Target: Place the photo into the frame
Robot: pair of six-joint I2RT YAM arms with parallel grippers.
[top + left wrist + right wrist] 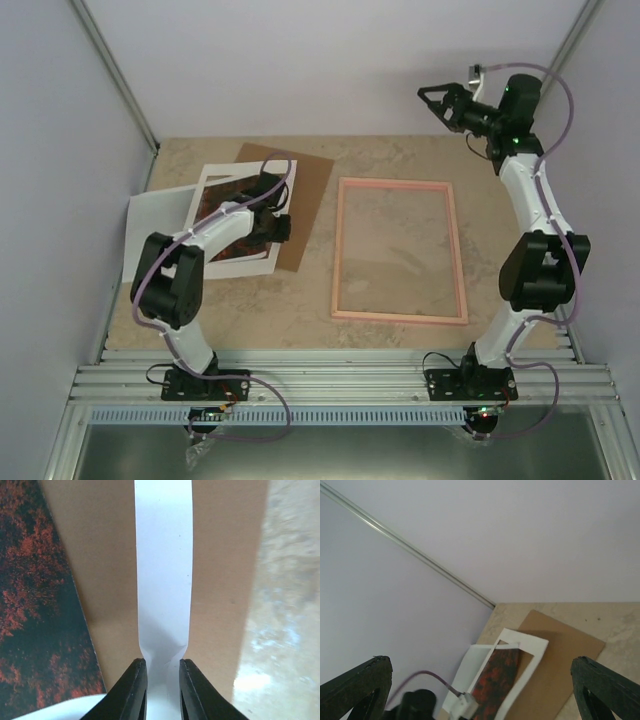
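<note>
The photo point(222, 198), red-orange foliage on dark ground, lies at the far left under a white mat border point(240, 262) and shows through its window. My left gripper point(278, 228) is shut on the mat's right strip. In the left wrist view the fingers point(135, 690) pinch that white strip point(163, 570), with the photo point(35, 605) to the left. The pink frame point(395, 183) lies flat at centre right, with bare table inside it. My right gripper point(432, 97) is open and empty, raised high at the far right. Its view shows the photo point(500, 675) and the mat point(530, 647) from afar.
A brown backing board point(310, 180) lies under the mat and photo, left of the frame; it also shows in the left wrist view point(220, 580) and the right wrist view point(565, 655). A white sheet point(150, 215) lies at the far left by the wall.
</note>
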